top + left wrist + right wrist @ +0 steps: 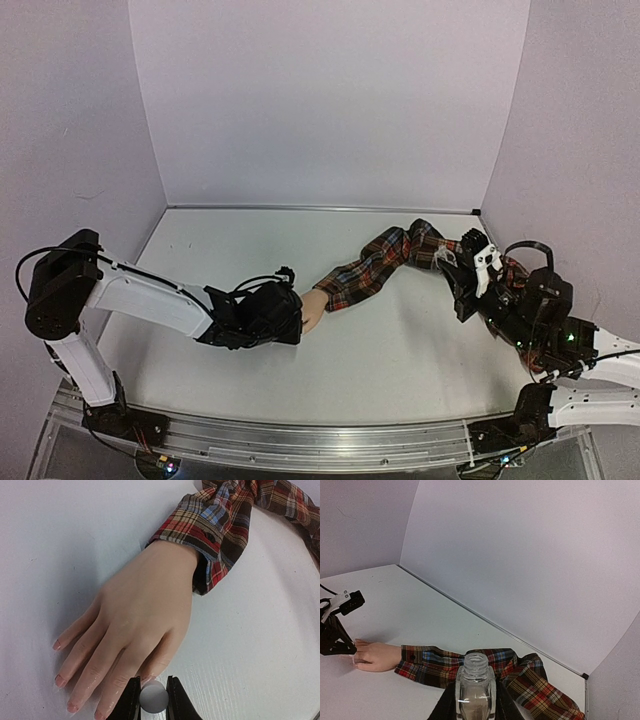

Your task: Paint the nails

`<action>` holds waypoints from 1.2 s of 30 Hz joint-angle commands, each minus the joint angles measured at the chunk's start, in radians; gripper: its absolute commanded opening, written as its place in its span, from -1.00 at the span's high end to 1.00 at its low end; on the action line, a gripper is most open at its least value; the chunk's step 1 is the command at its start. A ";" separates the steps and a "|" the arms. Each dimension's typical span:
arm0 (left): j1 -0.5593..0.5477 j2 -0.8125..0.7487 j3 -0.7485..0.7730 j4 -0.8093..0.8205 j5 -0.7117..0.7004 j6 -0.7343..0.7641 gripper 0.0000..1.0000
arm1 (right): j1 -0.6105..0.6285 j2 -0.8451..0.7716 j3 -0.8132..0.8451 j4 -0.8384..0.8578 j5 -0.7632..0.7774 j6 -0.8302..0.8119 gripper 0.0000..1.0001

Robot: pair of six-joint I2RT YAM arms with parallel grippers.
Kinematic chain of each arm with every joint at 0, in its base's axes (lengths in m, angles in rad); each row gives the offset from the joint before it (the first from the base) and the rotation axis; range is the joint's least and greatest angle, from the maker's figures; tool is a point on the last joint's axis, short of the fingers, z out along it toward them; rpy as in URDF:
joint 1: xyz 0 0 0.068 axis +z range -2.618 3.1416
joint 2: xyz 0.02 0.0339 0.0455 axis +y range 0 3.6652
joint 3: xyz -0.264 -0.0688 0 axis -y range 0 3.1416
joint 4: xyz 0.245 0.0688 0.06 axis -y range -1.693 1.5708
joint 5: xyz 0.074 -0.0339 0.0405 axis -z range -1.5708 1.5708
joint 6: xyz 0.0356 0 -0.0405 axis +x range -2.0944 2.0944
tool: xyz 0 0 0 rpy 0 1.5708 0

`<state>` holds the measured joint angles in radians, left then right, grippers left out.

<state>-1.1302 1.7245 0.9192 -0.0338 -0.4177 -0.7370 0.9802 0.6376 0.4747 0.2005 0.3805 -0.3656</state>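
Note:
The pale mannequin hand [135, 615] lies palm down on the table, its wrist in a red plaid sleeve [220, 525]. Its small pinkish nails [60, 681] show on the fingertips. My left gripper [153, 700] is shut on a round white cap [153, 696], held right over the thumb tip; what hangs under the cap is hidden. In the top view the left gripper [288, 318] covers the hand's [314, 308] fingers. My right gripper [476, 707] is shut on a small clear bottle [476, 687], uncapped and upright, above the sleeve [440, 662].
The sleeve [385, 258] snakes from table centre to the back right, under my right gripper [470, 278]. Pale walls close the table at the back and both sides. A metal rail [320, 445] runs along the near edge. The left gripper [335, 635] also shows in the right wrist view.

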 commanded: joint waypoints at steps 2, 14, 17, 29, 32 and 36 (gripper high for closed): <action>0.012 0.028 0.001 0.021 0.014 0.004 1.00 | -0.008 -0.057 -0.002 0.029 0.008 0.006 1.00; 0.020 0.044 0.014 0.017 0.001 0.019 1.00 | -0.009 -0.054 -0.006 0.028 -0.001 0.013 1.00; 0.023 0.043 0.015 0.018 -0.001 0.023 1.00 | -0.009 -0.049 -0.005 0.028 -0.002 0.014 1.00; 0.023 0.044 0.015 0.027 0.013 0.030 1.00 | -0.009 -0.041 -0.004 0.028 -0.005 0.017 1.00; 0.022 0.042 0.015 0.029 0.022 0.035 1.00 | -0.009 -0.041 -0.004 0.028 -0.005 0.018 1.00; 0.023 0.045 0.017 0.030 0.033 0.047 1.00 | -0.011 -0.041 -0.005 0.028 -0.005 0.017 1.00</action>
<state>-1.1118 1.7641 0.9192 -0.0330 -0.3917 -0.7134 0.9802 0.6365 0.4679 0.2002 0.3767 -0.3611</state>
